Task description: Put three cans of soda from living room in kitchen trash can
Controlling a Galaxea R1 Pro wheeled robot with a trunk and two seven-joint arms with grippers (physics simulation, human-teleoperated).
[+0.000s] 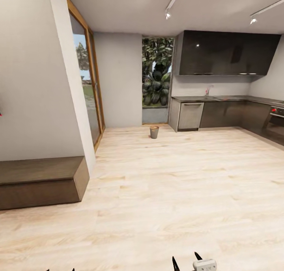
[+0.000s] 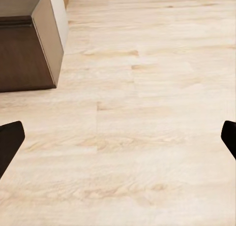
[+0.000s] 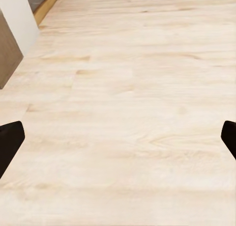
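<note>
Facing the tash can (image 1: 154, 132) far off by the garden window, both tools (image 2: 118, 137) (image 3: 118, 137) spread wide and empty; likely light, rigid, best gripped at its rim.

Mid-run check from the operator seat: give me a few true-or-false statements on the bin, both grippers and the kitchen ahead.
1. The tash can stands upright on the wood floor, far ahead near the glass pane. True.
2. The left gripper holds an orange can. False: nothing lies between its open fingers, just floor.
3. The right gripper is open. True.
4. The bin sits on the countertop. False: it stands on the floor.
5. A low dark cabinet lies on the robot's left. True.
</note>
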